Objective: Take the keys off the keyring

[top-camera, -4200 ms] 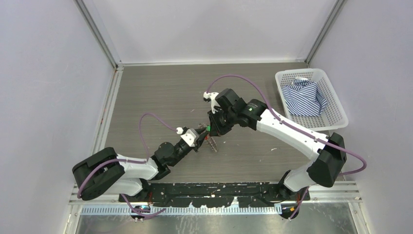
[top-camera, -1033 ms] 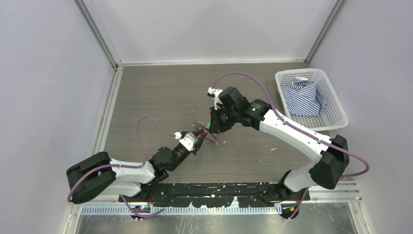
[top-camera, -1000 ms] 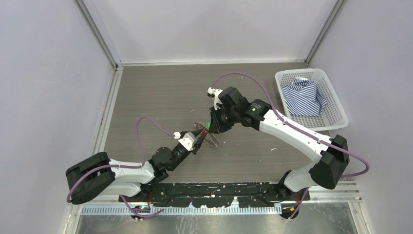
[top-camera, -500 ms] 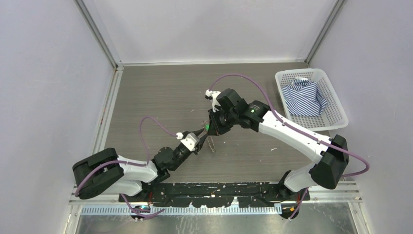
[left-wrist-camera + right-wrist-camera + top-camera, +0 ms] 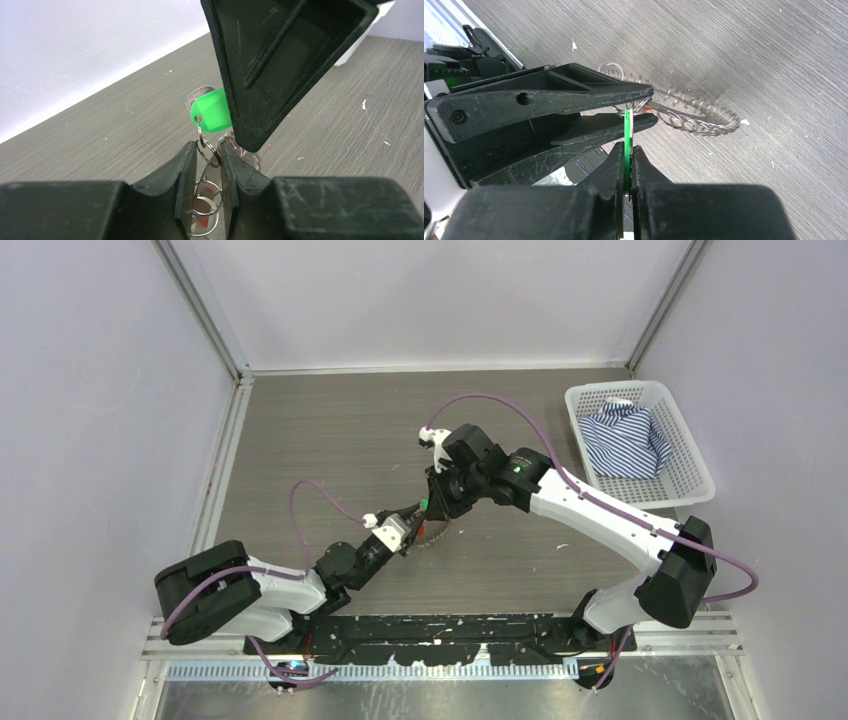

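Presently, middle of the counter (image 5: 330, 440), toward its near edge. Item: thin silvery wire keyring (image 5: 208, 152), clamped in my left jaws as anchor. Item: green plastic-headed key (image 5: 626, 142), pinched flat in my right jaws, presumably for working off the coil. Fanned silvery metal keys (image 5: 699, 120): unheld.

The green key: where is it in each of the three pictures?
Top external: green key is a speck at centre.
Left wrist: green key upper middle, just above the left gripper clamping the keyring.
Right wrist: green key edge-on, lower middle, pinched in the right gripper.
Shared landmark: the left gripper.
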